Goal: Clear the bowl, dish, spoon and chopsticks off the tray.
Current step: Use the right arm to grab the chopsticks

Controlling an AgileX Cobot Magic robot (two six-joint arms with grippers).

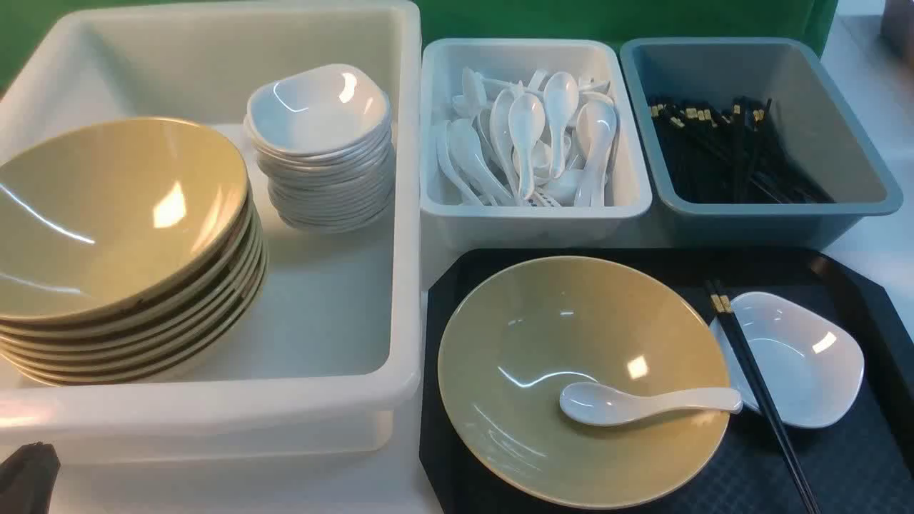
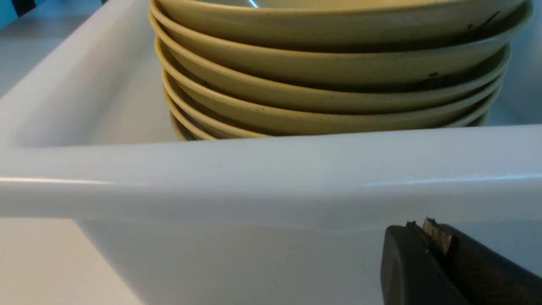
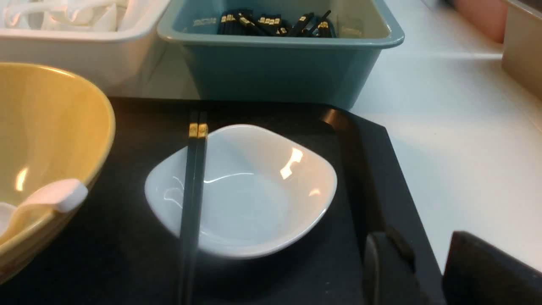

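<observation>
So the biggest piece here is the black plastic tray [image 1: 842, 457], with cut corners, a raised rim and a diamond-textured base. On it is seen the bowl [image 1: 543, 335], wide, shallow and glossy olive-yellow, with bright light streaks mirrored in the glaze. To the right of that sits the dish [image 1: 807, 364], small, glossy white, kind of a rounded square. The chopsticks [image 1: 757, 378], thin and black with gold bands, are laid side by side across the dish. The spoon [image 1: 643, 403], shiny white with an oval scoop, is rested inside the bowl, its handle over the rim.

Containers, again big to small: a thick-walled white tub [image 1: 321, 300] is filled with stacked olive-yellow bowls [image 1: 121, 228] and a pile of white dishes [image 1: 321, 143]. Beyond the tray, a grey-blue bin [image 1: 771, 214] is stocked with black chopsticks, and a smaller white bin [image 1: 528, 214] with white spoons.

Everything is set on a smooth white table [image 3: 427, 169], with a green panel [image 1: 543, 18] behind.

Grippers: the left gripper [image 2: 427, 224] is closed, nothing pinched, by the tub's outer wall. The right gripper [image 3: 427, 241] is parted over the tray's side, nothing held.
</observation>
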